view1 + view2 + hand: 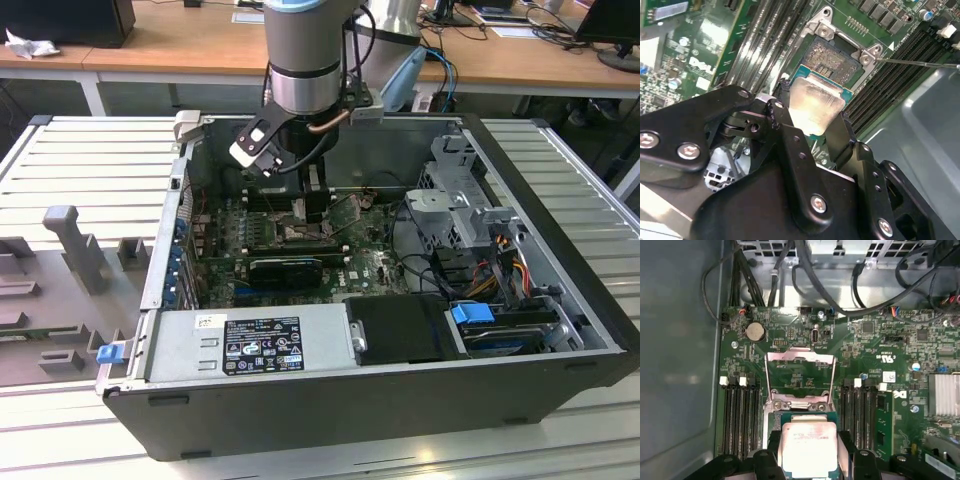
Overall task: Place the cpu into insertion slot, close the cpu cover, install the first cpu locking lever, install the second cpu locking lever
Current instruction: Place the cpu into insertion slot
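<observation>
The black gripper [812, 117] is squeezing the cpu [815, 102] between its two fingers [785, 122]. The fingers are pressing on two opposite edges of the chip and are only as far apart as the chip is wide. The cpu is lying flat with its shiny silver top facing up. It is slightly oblong, so two sides are a bit longer than the other two, and its edges are running the same way as the edges of the insertion slot [832, 57]. The chip is hanging over the near part of the slot, and the slot's dark middle is showing just past it. I cannot tell if the two are touching. Small print is showing on the chip's top in the first wrist view, too tiny for me to read. The cpu cover [800, 358] is standing flipped open just behind the slot. Long black slots [740, 415] are lying on both sides on the green board [880, 345]. The arm [305, 60] is reaching down into the open computer case [590, 330], where a dark sticker [262, 345] is sitting on a grey box [325, 335].
</observation>
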### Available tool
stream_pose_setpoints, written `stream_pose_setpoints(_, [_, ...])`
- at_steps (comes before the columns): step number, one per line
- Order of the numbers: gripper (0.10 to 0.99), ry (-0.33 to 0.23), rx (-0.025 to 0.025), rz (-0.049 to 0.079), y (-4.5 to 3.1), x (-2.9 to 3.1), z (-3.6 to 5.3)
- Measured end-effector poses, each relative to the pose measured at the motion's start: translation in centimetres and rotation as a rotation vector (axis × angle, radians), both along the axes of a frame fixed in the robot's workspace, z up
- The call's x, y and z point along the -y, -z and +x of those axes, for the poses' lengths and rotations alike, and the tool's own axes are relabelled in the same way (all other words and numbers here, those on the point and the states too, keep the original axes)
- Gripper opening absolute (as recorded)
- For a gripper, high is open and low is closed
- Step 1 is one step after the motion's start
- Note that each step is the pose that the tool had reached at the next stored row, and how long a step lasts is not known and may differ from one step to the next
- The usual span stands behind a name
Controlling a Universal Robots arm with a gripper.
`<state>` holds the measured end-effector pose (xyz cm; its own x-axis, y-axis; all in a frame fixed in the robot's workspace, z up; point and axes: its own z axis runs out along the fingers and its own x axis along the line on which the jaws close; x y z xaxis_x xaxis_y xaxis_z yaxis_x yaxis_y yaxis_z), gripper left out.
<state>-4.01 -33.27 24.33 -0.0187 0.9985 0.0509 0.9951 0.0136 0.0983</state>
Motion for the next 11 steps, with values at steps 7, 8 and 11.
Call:
stream_pose_setpoints(7, [0.525, 0.016, -0.0046, 0.000, 2.62, -0.41, -0.69])
stream_pose_setpoints(8, [0.525, 0.016, -0.0054, 0.000, 2.87, -0.41, -0.70])
stream_pose_setpoints(11, [0.525, 0.030, -0.0062, 0.000, 3.03, -0.41, -0.71])
